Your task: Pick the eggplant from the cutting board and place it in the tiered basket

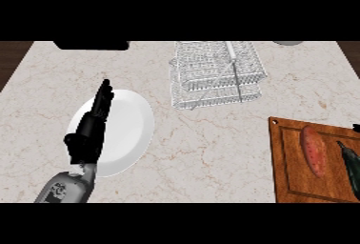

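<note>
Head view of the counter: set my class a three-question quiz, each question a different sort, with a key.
1. True or false: the eggplant lies in the tiered basket.
2. What lies beside the eggplant on the cutting board? A) sweet potato B) banana C) cup
3. Fill in: the left robot hand shows over a white ____.

Key:
1. False; it is on the cutting board.
2. A, the sweet potato.
3. plate.
</note>
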Robot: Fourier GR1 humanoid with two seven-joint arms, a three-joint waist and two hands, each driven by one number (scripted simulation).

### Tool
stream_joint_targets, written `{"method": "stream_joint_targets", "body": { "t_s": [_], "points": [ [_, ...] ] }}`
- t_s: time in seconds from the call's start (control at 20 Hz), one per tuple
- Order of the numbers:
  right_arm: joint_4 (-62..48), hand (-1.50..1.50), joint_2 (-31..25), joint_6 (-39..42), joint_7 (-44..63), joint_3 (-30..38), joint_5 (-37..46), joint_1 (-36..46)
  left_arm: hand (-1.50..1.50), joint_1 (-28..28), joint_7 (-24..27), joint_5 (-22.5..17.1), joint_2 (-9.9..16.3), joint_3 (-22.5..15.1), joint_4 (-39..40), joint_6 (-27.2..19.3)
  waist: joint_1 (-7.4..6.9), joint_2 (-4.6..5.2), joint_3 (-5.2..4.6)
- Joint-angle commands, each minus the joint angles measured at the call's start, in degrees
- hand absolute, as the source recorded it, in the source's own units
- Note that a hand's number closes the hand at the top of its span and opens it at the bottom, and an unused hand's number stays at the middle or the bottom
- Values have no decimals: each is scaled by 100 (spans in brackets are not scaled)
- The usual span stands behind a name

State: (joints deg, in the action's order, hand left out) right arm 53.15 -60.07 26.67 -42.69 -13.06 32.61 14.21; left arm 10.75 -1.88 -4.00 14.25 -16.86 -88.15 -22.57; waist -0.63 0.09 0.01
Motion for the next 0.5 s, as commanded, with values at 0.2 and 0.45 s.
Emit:
{"method": "stream_joint_targets", "body": {
  "t_s": [0.2,0.45],
  "points": [
    [-330,-150,145,405,-530,-132,211,128,0,-27,-247,221,-173,69,-221,-27,23,-4,2],
    [-553,-150,457,538,-322,-202,218,430,0,-242,-48,246,-156,100,-253,187,-9,-1,1]
  ]
}}
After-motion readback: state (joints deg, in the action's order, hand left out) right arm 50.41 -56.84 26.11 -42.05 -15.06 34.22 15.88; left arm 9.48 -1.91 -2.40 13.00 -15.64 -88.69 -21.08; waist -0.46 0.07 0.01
